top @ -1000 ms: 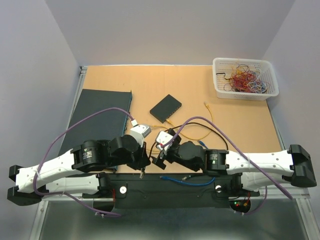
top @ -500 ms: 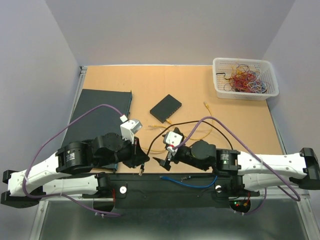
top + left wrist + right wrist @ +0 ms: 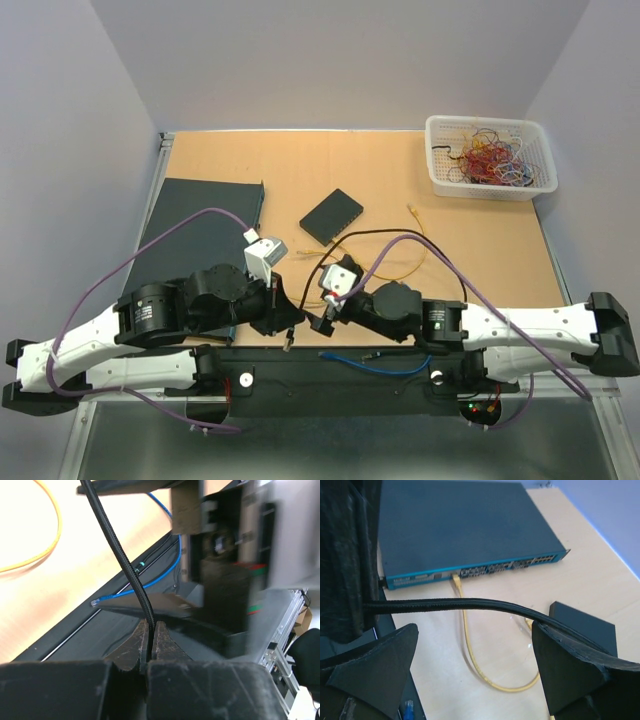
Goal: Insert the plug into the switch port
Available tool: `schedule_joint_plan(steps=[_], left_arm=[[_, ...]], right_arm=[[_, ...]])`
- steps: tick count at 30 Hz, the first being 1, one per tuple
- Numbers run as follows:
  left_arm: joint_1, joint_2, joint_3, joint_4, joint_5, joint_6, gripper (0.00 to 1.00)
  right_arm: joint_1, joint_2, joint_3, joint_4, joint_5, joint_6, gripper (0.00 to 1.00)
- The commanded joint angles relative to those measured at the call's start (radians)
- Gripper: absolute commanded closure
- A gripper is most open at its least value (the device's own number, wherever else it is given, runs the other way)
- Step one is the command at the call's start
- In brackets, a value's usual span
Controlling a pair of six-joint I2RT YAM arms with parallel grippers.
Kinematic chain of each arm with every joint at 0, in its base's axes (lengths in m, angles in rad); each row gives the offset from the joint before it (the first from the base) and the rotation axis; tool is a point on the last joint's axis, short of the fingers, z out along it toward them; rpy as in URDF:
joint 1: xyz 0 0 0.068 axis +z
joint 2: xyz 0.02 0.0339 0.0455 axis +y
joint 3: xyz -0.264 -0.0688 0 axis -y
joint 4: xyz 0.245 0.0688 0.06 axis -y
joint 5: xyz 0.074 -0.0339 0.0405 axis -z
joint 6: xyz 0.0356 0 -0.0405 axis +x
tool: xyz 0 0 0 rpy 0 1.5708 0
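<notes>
Down at the near edge, the left pincer (image 3: pixel 150 628) is pressed together on the black cable (image 3: pixel 131 570), pinching it between the tips just above the dark rail (image 3: pixel 75 630), where a blue cable (image 3: pixel 160 575) lies. Right beside it, the right pincer (image 3: pixel 475 630) is spread wide, and that same black cable runs across the gap with nothing closed on it. The plug itself? I can pick it out in the top view, hanging just below the left pincer's tips. Further in, a yellow cable (image 3: pixel 470 652) loops over the surface (image 3: pixel 300 160), one end sitting right at the port face of the switch (image 3: pixel 465 525), which lies along the left edge. A small black box (image 3: pixel 582 625) sits mid-surface. The danger, I reckon, is a grab on bare cord rather than on the plug. That would leave the end floppy and skewed at the port, and the yellow loop in front could snag it.
</notes>
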Motion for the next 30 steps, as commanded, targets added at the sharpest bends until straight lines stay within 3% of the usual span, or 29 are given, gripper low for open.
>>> schedule_joint_plan(steps=[1, 9, 14, 19, 30], left_arm=[[0.004, -0.013, -0.013, 0.016, -0.014, 0.006, 1.00], [0.004, -0.045, -0.032, 0.017, -0.031, -0.008, 1.00], [0.002, -0.062, -0.043, 0.039, -0.014, -0.009, 1.00], [0.002, -0.055, -0.024, 0.033, -0.002, -0.005, 1.00], [0.004, -0.064, -0.050, 0.063, 0.020, -0.005, 1.00]], right_arm=[[0.003, -0.107, -0.025, 0.129, -0.040, -0.009, 0.00], [0.003, -0.116, 0.025, -0.005, -0.183, 0.040, 0.00], [0.003, -0.061, 0.042, -0.007, -0.134, 0.023, 0.00], [0.001, 0.046, 0.110, -0.003, 0.023, -0.023, 0.00], [0.003, 0.005, 0.064, 0.131, 0.031, -0.077, 0.01]])
